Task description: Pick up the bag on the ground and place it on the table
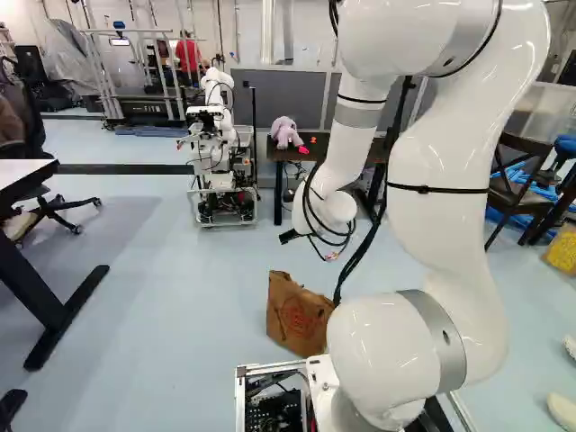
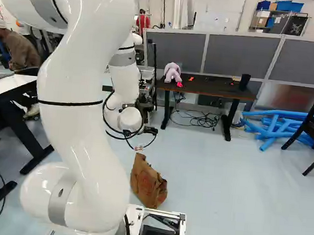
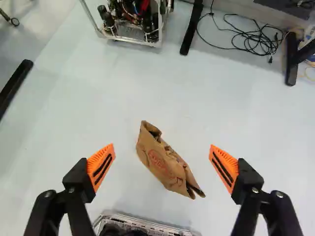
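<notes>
While the arm (image 1: 436,216) rises at the foot of both base views, its claw (image 2: 139,148) points down with its two fingers spread wide; the orange pads (image 3: 102,167) stand well apart, and nothing is held between or touched by them. Ahead of the claw, in line with the gap between its fingers, the brown paper bag (image 3: 165,164) rests on the floor (image 3: 123,88), apart from both pads and just ahead of the base's metal frame (image 2: 181,223). The bag's mouth is crumpled, and red print marks one side. Farther off, another robot (image 1: 220,171) stands beside the dark table (image 2: 209,89), which bears a pink plush toy (image 2: 173,73), small orange-red pieces and a black cup (image 2: 244,82). Loose cables (image 2: 203,120) lie beneath it; blue tubes (image 2: 274,125) lie to its right in the right base view. Grey panels (image 2: 239,54) rise behind.
</notes>
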